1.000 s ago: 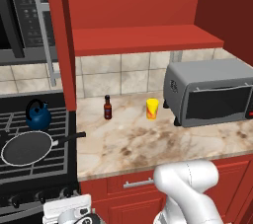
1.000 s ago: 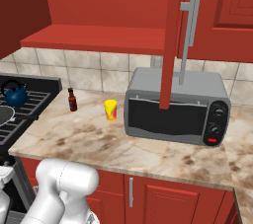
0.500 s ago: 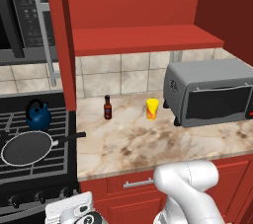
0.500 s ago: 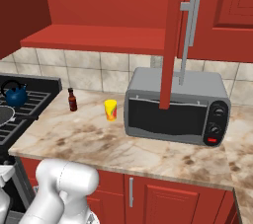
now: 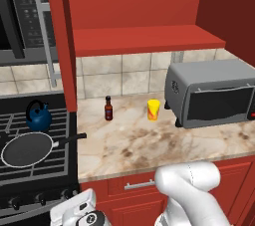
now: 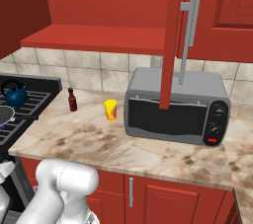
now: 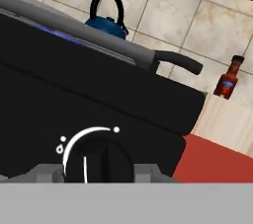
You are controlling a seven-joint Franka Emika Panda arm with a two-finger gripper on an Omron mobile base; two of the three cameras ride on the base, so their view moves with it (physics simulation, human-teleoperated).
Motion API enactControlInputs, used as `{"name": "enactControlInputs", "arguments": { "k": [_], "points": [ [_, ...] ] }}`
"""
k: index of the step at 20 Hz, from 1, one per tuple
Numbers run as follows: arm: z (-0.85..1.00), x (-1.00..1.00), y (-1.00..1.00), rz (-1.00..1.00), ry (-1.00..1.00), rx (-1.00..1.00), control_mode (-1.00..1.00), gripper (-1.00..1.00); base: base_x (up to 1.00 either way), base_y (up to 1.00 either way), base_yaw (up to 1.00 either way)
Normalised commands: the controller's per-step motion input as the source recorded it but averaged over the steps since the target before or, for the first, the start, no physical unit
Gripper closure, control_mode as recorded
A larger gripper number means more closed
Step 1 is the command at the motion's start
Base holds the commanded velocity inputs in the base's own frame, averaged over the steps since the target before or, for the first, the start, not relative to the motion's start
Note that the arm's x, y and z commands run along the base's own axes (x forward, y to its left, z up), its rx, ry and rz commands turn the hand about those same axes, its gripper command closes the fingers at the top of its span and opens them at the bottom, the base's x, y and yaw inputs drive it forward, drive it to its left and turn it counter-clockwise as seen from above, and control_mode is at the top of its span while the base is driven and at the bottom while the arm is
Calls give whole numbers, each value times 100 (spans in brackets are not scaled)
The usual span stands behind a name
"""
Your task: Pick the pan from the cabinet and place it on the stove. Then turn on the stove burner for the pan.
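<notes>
With the pan (image 5: 26, 149) already resting on the front grate of the stove (image 5: 50, 180), its long black handle reaching toward the marble tabletop (image 5: 149, 143), the work has passed to the second half of the job: lighting the burner beneath it. The gripper (image 7: 99, 176) sits low against the range's black front panel, lined up on a round knob (image 7: 98, 161) ringed by a white arc with dots. The fingers (image 7: 45, 173) flank that knob closely on either side, but whether they are clamped on it or merely beside it cannot be told from here.

A blue kettle (image 5: 39, 116) stands on the rear grate behind the pan, and a small sauce bottle (image 5: 108, 108) and a yellow cup (image 5: 153, 109) stand well clear on the tabletop, beside a grey toaster oven (image 5: 211, 93). The cabinet (image 5: 144, 16) overhead hangs open, its red shelf bare.

Next, judging by the blue flame under the pan, comes backing the gripper away from the knob.
</notes>
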Motion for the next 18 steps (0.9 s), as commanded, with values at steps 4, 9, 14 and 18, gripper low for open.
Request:
{"name": "enactControlInputs", "arguments": {
  "k": [4,9,14,18],
  "points": [
    [0,-31,4,-1,0,-27,-100,100,0,0,0],
    [0,-32,4,-1,0,-27,-100,100,0,0,0],
    [-1,-29,4,-1,1,-25,-100,100,0,0,0],
    [0,-24,3,-3,3,-15,-100,100,0,0,0]
  ]
}}
